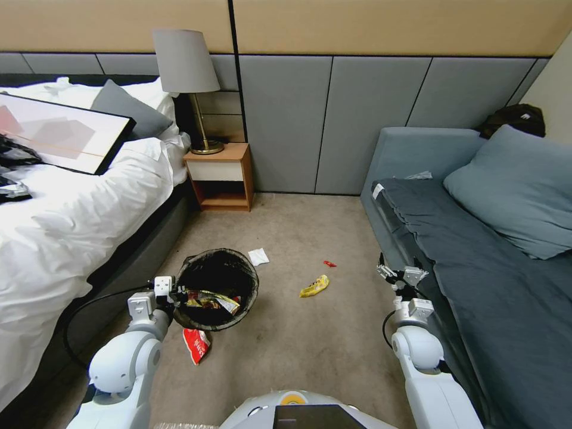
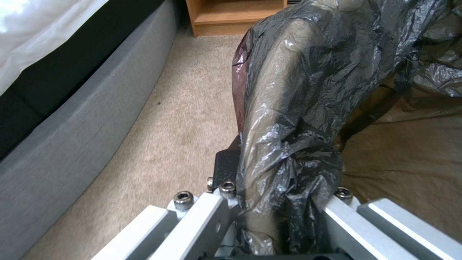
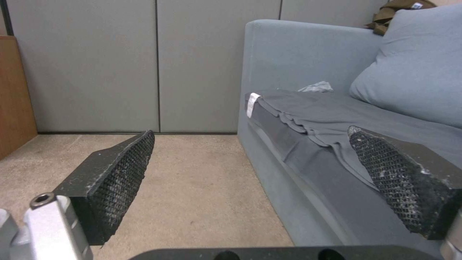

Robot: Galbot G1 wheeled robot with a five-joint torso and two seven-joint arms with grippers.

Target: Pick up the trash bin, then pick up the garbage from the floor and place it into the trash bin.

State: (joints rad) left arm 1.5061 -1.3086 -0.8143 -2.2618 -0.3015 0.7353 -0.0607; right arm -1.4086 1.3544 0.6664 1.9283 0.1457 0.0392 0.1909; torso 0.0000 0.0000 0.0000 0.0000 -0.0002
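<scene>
Left gripper (image 1: 176,294) clamped on the rim of the small round black-lined trash bin (image 1: 217,288) (held off the carpet beside the bed), right gripper (image 3: 250,180) wide open, empty, beside the grey sofa (image 1: 476,262), yellow snack packet (image 1: 314,286) on the carpet between them

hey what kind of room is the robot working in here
Most likely a bedroom or hotel room: a bed with white bedding, a wooden nightstand carrying a grey-shaded brass lamp, and a grey-blue daybed sofa on beige carpet.
</scene>
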